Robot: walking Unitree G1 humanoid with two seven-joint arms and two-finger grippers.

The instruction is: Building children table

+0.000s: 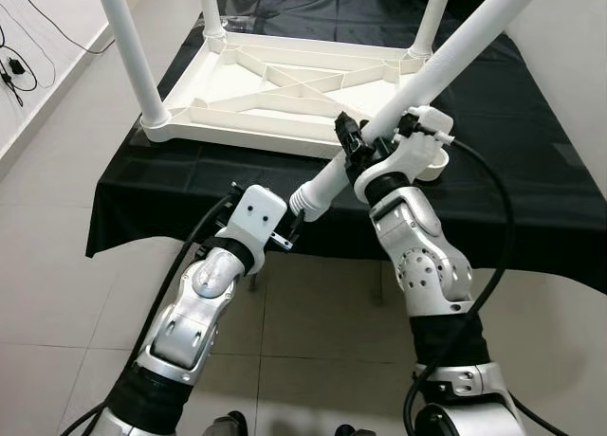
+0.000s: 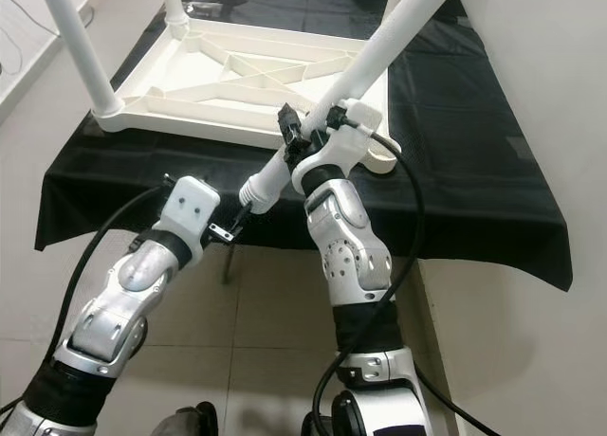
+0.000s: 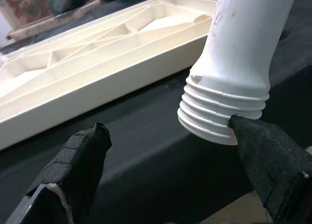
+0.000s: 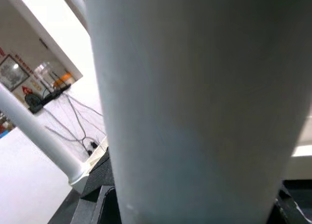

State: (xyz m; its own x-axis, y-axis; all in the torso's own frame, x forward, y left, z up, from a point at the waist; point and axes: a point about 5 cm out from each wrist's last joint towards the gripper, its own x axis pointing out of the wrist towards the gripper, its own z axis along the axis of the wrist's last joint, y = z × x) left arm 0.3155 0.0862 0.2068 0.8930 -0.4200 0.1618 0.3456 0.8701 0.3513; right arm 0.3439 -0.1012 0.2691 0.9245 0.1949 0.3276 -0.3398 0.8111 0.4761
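We found the loose table leg (image 1: 446, 62), a long white tube, slanting from the upper right down toward the robot, its threaded end (image 3: 217, 114) hanging just past the near edge of the black cloth (image 1: 190, 185). Our right gripper (image 1: 365, 144) was clamped around the leg partway along its length, close to the near right corner of the tabletop (image 1: 285, 95), and in the right wrist view the tube ran right up against the camera. Our left gripper (image 1: 292, 229) sat at the leg's lower end with its fingers spread wide; one finger (image 3: 273, 160) touched the rim of the thread, while the other (image 3: 73, 170) stood well apart from it, so that hand held nothing.

The white tabletop lay upside down on the cloth-covered table, its ribbed underside facing up. Three legs already stood upright in its corners, the nearest one (image 1: 133, 57) at the near left corner. Pale floor tiles (image 1: 47, 265) lay below, and dark cables (image 1: 19, 71) trailed along the wall at the left.
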